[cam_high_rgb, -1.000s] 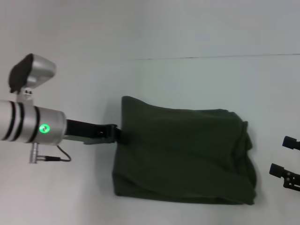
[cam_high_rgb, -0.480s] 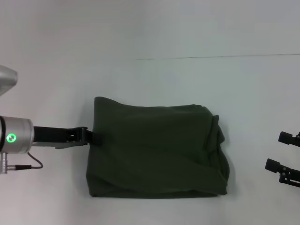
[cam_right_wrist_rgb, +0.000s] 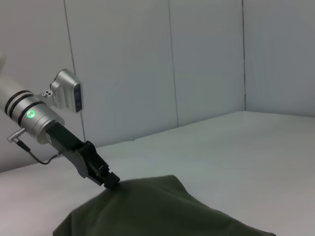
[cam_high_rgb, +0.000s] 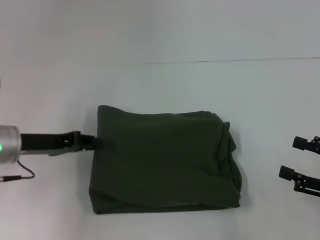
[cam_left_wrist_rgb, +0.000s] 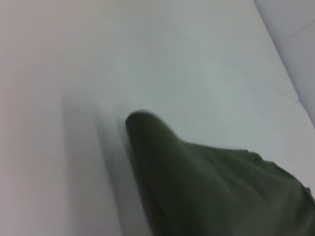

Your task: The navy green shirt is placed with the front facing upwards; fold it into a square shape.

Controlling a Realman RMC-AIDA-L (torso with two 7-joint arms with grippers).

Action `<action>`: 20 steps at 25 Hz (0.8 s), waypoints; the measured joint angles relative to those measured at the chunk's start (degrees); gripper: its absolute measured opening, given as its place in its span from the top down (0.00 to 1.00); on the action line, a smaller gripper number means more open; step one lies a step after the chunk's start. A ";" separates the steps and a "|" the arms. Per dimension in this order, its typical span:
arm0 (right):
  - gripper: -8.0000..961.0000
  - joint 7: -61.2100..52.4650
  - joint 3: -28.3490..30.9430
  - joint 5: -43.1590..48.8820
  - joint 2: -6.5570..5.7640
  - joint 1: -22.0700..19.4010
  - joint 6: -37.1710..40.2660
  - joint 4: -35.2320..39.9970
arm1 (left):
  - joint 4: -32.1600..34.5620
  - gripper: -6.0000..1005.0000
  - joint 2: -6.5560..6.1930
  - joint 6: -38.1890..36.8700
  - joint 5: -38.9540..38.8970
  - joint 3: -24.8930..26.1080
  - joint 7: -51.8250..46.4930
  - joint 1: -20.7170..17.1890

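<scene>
The navy green shirt (cam_high_rgb: 165,160) lies folded into a rough square on the white table, plain green side up, with no print showing. Its right side is rumpled into thick folds. My left gripper (cam_high_rgb: 96,143) reaches in from the left and is shut on the shirt's left edge, low on the table. The right wrist view shows this gripper (cam_right_wrist_rgb: 112,180) pinching the cloth edge (cam_right_wrist_rgb: 157,211). The left wrist view shows only a corner of the shirt (cam_left_wrist_rgb: 211,191). My right gripper (cam_high_rgb: 295,157) is open and empty at the right edge of the head view, apart from the shirt.
The white table (cam_high_rgb: 165,85) spreads around the shirt, with a seam line (cam_high_rgb: 225,61) running across the back. A thin cable (cam_high_rgb: 20,176) hangs from the left arm. Pale wall panels (cam_right_wrist_rgb: 206,64) stand behind the table.
My left gripper has drawn back to the left, and the folded shirt has slid left across the table with it. The right gripper has barely moved.
</scene>
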State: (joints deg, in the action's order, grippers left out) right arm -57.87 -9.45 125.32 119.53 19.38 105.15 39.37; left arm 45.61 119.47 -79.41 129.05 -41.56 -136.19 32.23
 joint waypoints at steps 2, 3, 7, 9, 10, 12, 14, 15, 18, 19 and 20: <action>0.09 -0.54 -0.04 0.05 0.00 0.50 -0.13 0.00 | 0.83 0.86 0.06 0.00 -0.46 2.51 3.80 -0.37; 0.09 -0.73 -0.04 0.04 0.00 0.75 -0.12 0.00 | 1.57 0.81 0.20 -0.14 -0.84 3.52 5.98 -0.57; 0.09 -0.30 -0.36 -0.04 0.32 3.14 0.13 -0.99 | 7.38 0.66 1.15 -0.37 -5.32 5.31 18.44 -2.06; 0.09 -0.27 -0.78 -0.02 0.34 3.83 0.18 -1.67 | 9.04 0.60 1.43 -0.83 -8.41 5.30 24.65 -2.60; 0.08 -0.25 -1.39 -0.01 0.35 4.46 0.19 -2.33 | 9.31 0.57 1.24 -1.61 -9.67 5.24 27.45 -2.60; 0.08 -0.24 -3.34 -0.04 0.37 6.04 0.08 -4.04 | 9.09 0.51 0.61 -4.14 -11.15 5.24 32.31 -2.00; 0.08 -0.18 -6.08 -0.05 0.40 7.80 -0.64 -5.77 | 7.98 0.45 -0.14 -8.18 -11.69 5.30 38.01 -0.94; 0.08 -0.04 -7.52 -0.02 0.47 8.42 -1.01 -6.40 | 7.18 0.41 -0.48 -10.56 -11.83 5.32 40.82 -0.45; 0.08 1.74 -14.16 -0.04 0.60 10.71 -2.76 -9.49 | 4.69 0.29 -1.23 -19.00 -11.78 5.37 49.71 0.46; 0.07 2.24 -15.75 -0.04 0.62 11.15 -3.15 -10.38 | 3.97 0.25 -1.35 -22.51 -11.70 5.37 53.26 0.48; 0.07 2.70 -17.37 -0.06 0.65 11.82 -3.97 -11.56 | 3.54 0.22 -1.35 -25.35 -11.60 5.37 56.03 0.10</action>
State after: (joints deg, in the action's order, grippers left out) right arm -55.18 -26.82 125.26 120.18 31.19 101.18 27.81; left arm 49.15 118.13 -104.76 117.45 -36.19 -80.16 32.33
